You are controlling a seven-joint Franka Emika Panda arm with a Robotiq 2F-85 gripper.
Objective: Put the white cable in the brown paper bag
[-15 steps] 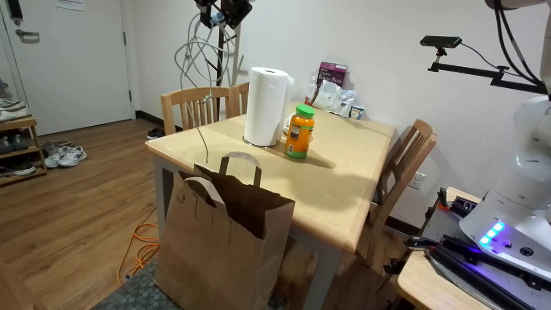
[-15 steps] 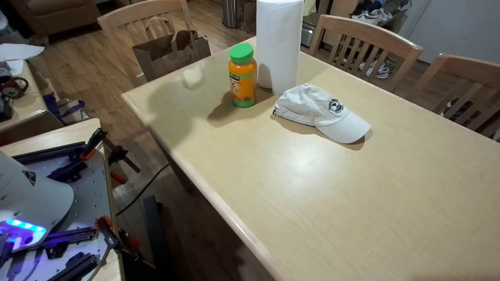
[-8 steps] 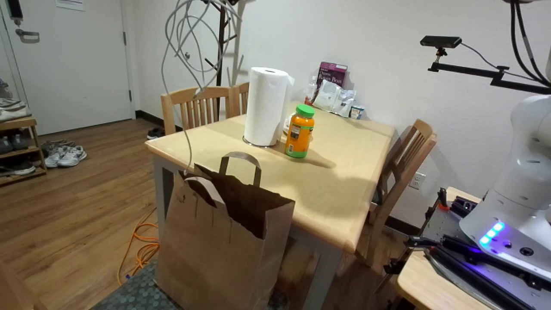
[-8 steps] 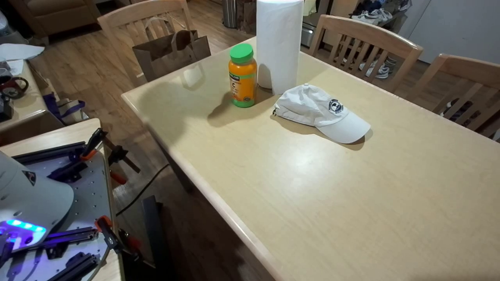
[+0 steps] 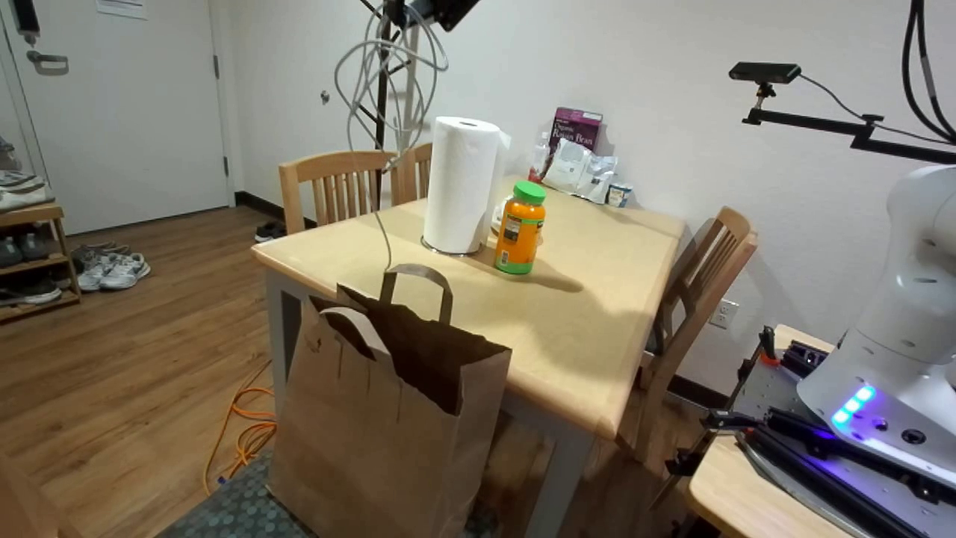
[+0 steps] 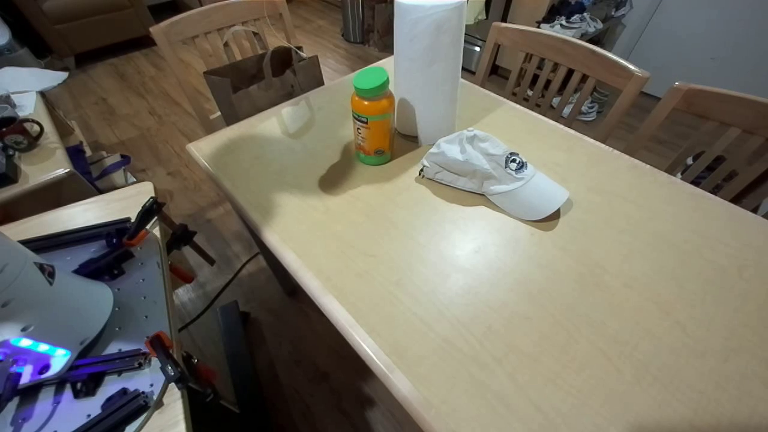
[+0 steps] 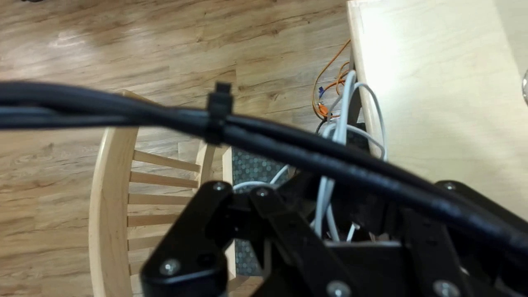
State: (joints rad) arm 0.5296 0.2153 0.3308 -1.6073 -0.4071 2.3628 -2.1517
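By the desk [image 5: 597, 246], the claw [image 5: 420, 10] is pointing down, gripping the white cable [image 5: 364, 84], now hanging farther right in an exterior view

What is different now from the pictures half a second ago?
In an exterior view, the black gripper has moved slightly down and to the picture's right; the thin looped white cable it holds swung right too. Nothing was let go. The large brown paper bag, white paper-towel roll and orange jar with green lid stayed put.
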